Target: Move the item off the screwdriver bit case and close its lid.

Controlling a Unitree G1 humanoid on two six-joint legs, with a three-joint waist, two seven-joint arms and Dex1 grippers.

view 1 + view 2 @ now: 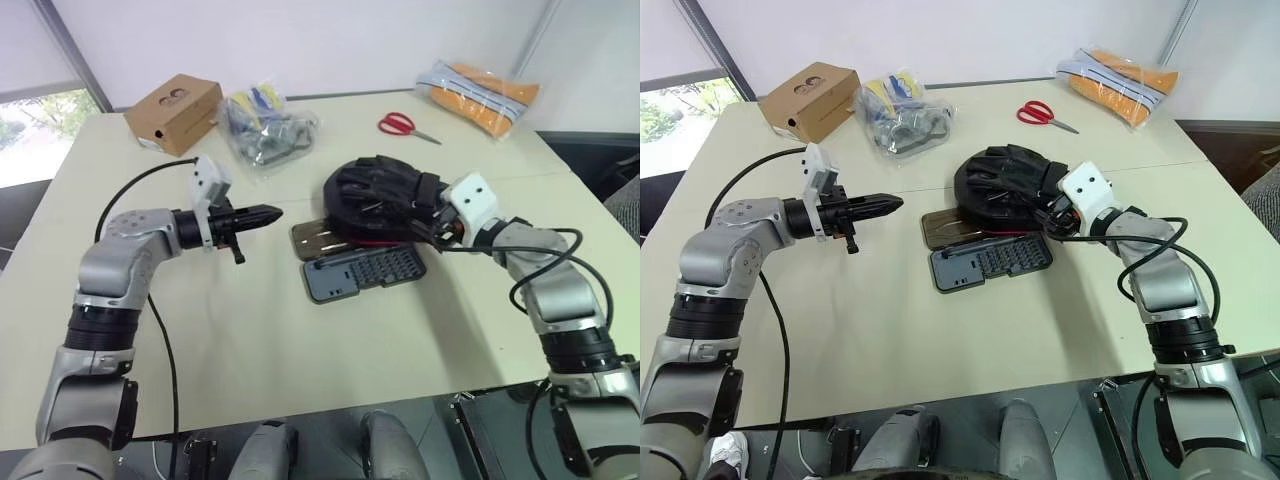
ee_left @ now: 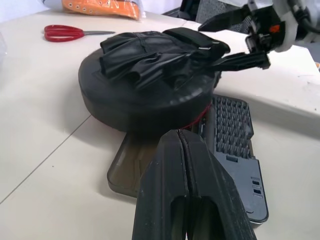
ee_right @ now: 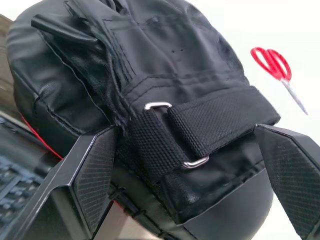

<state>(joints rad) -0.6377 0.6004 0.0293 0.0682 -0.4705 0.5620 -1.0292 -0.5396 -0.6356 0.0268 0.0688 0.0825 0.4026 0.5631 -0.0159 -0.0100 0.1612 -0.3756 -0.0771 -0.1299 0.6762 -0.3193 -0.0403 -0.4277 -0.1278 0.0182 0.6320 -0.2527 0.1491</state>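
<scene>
Status: your first step is not yet done. The large black rounded padded mitt with straps and a red rim [image 1: 375, 197] sits at the centre of the head view, resting on the open flat rectangular screwdriver bit case [image 1: 362, 270]. It covers most of the translucent smoky-brown plastic lid [image 1: 308, 238], which lies flat on the pale desk [image 1: 250, 330] beside the dark grey tray of small bits. A corner of the lid pokes out on the mitt's left side.

Right gripper [image 3: 192, 170]: your jaws stand wide, one to each side of the mitt's wrist strap, not closed on it. In the head view it sits right of centre, at the mitt's right edge.

Left gripper [image 1: 268, 213]: jaws pressed together, nothing between them. It hovers left of centre, pointing toward the mitt and well apart from it.

Left to do, as I judge it: close the right jaws on the strap, carry the mitt clear to bare desk, then fold the lid over the tray and latch it. The red-handled scissors [image 1: 403, 125] lie upper right, out of the way.
</scene>
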